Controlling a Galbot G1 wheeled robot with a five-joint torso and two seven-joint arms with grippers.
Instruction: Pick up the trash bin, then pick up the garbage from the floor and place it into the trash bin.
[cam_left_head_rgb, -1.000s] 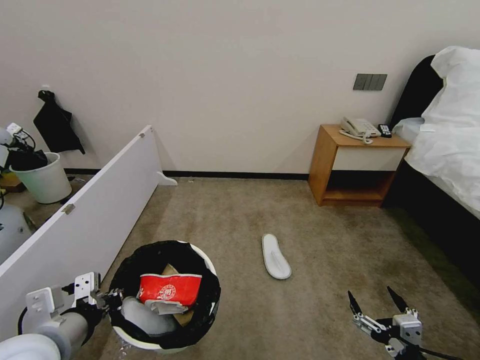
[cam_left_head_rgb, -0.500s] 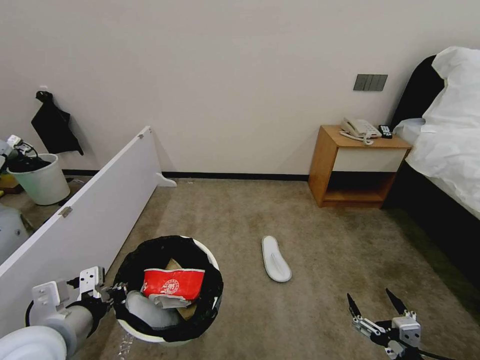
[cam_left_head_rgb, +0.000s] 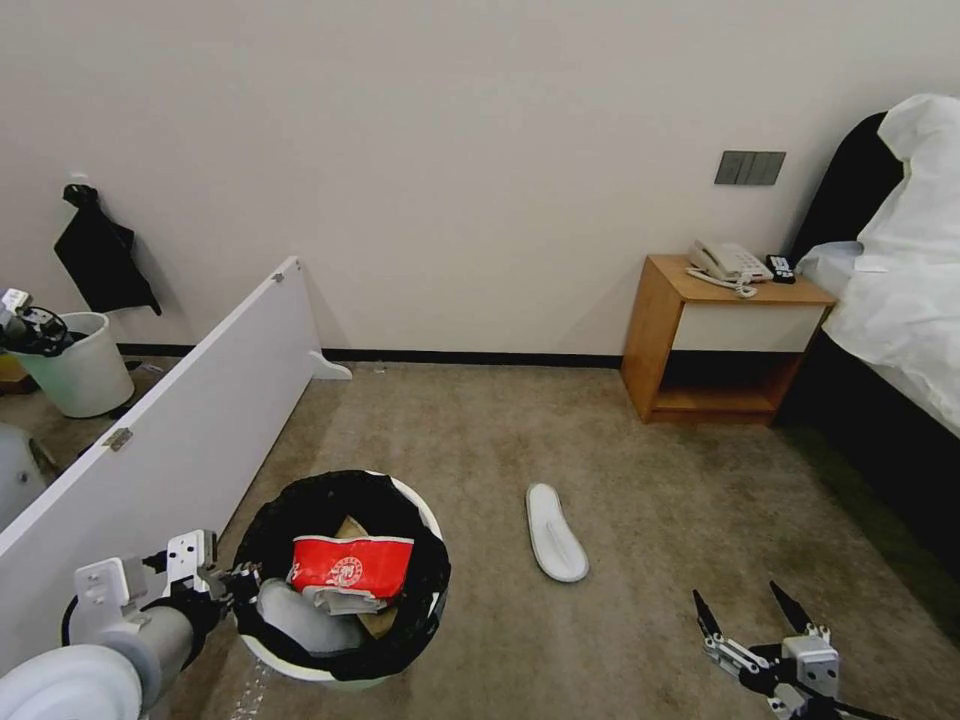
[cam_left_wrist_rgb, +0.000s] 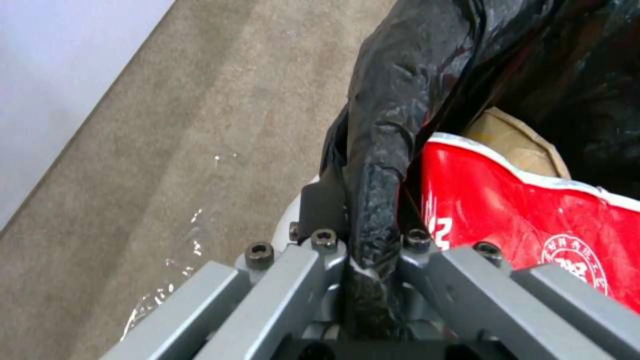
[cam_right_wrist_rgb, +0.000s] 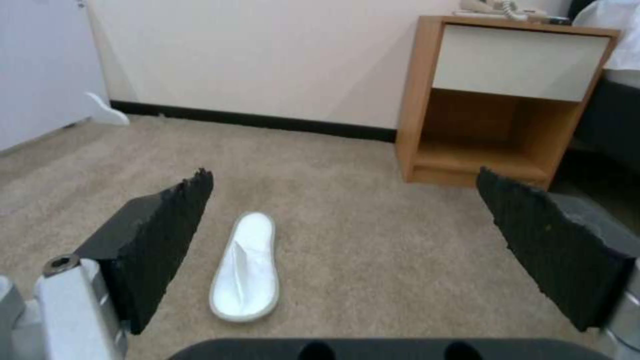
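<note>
the bin rim is clamped by the left hand; the right hand is spread, a slipper ahead of it.

Glossy crinkled black plastic bag, matt rough carpet, smooth wooden nightstand, grey metal gripper.

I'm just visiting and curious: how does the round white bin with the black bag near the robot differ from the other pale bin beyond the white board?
The round white bin lined with a black bag is pinched at its rim by the left gripper; the plain off-white bin stands near the wall with another robot's gripper at its rim. The lined bin holds a red-and-white crushed carton and brown paper; the plain bin's contents look dark, unclear. Both are round, pale and upright.
</note>
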